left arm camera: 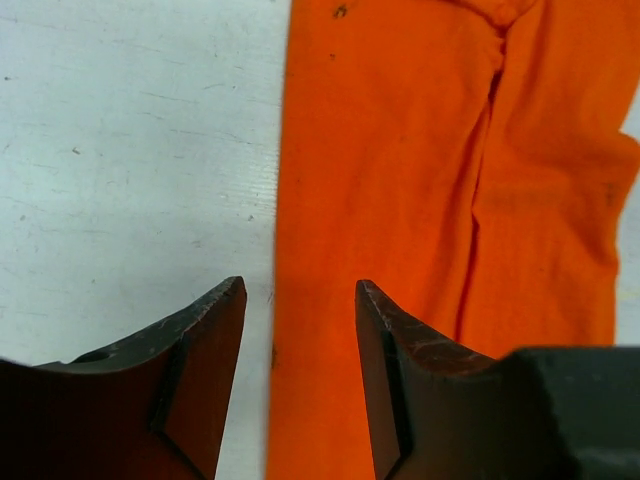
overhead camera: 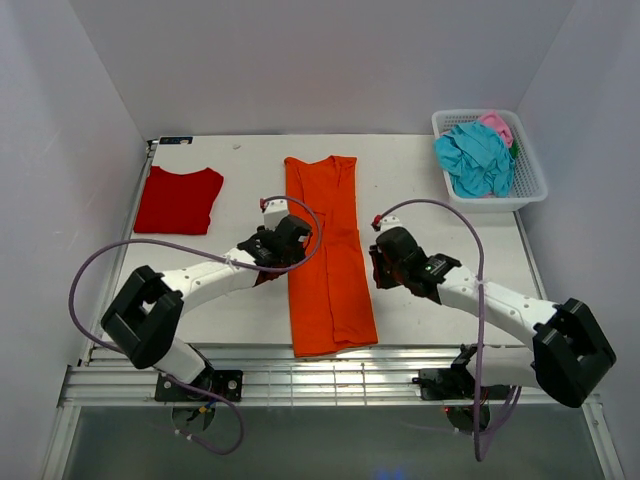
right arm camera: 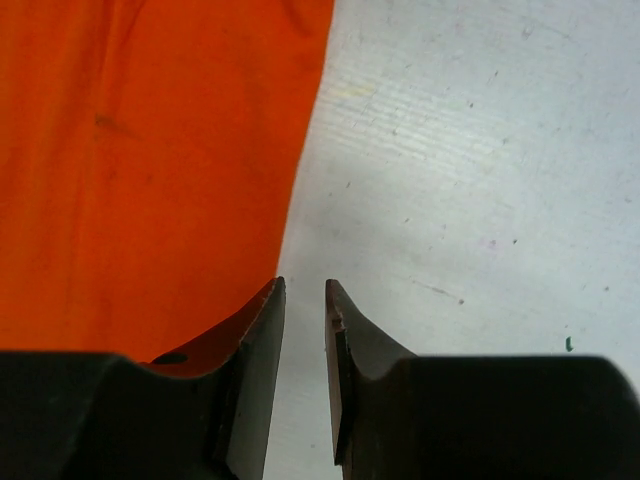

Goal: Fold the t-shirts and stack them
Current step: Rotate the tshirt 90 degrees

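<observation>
White worktop (overhead camera: 420,170) with a long orange t-shirt (overhead camera: 325,260).
We see the left gripper (left arm camera: 300,283) open at its edge, the right gripper (right arm camera: 305,285) open just a crack, both empty.

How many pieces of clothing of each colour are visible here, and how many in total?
Orange t-shirt: 1, lying as a long strip on the table
Red t-shirt: 1, folded, far left
Teal garment: 1 crumpled heap in the white basket; more could be hidden in it
Pink garment: 1, behind the teal one
Total: 4 visible
</observation>
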Robot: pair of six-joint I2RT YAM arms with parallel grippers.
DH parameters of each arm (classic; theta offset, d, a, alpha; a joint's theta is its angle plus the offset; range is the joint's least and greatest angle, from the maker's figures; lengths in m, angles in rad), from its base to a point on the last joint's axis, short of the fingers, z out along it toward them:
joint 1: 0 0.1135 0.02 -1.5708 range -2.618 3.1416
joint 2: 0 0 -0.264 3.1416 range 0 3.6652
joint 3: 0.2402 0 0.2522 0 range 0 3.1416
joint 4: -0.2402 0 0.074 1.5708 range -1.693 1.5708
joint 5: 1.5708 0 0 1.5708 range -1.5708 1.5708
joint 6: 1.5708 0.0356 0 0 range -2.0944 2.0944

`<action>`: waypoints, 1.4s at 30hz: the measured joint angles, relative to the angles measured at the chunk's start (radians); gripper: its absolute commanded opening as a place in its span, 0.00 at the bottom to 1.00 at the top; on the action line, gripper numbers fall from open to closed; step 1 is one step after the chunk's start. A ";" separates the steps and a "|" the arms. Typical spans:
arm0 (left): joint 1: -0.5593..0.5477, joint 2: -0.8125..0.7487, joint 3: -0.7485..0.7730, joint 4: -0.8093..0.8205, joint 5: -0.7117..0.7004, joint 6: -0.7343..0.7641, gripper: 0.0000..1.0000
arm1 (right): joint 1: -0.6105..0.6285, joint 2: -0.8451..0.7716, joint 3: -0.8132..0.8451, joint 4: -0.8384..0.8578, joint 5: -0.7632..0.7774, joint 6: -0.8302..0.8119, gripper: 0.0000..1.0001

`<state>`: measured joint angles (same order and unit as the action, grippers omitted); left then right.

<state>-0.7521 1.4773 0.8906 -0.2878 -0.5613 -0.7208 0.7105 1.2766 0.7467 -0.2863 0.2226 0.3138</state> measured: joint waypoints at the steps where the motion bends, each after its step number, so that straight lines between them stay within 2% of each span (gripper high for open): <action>1: 0.000 0.028 0.007 0.000 0.000 -0.001 0.54 | 0.024 -0.026 -0.016 -0.006 0.018 0.019 0.29; 4: 0.002 0.118 0.052 0.002 -0.001 0.007 0.43 | 0.067 -0.104 -0.034 -0.020 0.061 0.064 0.29; 5: 0.003 0.149 0.073 0.005 -0.001 0.013 0.32 | 0.073 -0.126 -0.035 -0.023 0.074 0.075 0.29; 7: 0.005 0.198 0.105 0.029 0.000 0.024 0.16 | 0.085 -0.164 -0.035 -0.031 0.100 0.096 0.29; 8: 0.009 0.216 0.118 0.035 0.000 0.035 0.00 | 0.090 -0.182 -0.036 -0.035 0.114 0.104 0.29; 26: 0.084 0.413 0.220 0.084 0.029 0.090 0.00 | 0.117 -0.358 -0.041 -0.171 0.208 0.174 0.29; 42: 0.147 0.483 0.290 0.156 0.078 0.105 0.00 | 0.122 -0.324 -0.043 -0.187 0.226 0.185 0.29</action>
<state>-0.6048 1.9602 1.1805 -0.1322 -0.4831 -0.6163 0.8326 0.9524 0.7040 -0.4728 0.4484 0.4988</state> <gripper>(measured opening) 0.021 0.288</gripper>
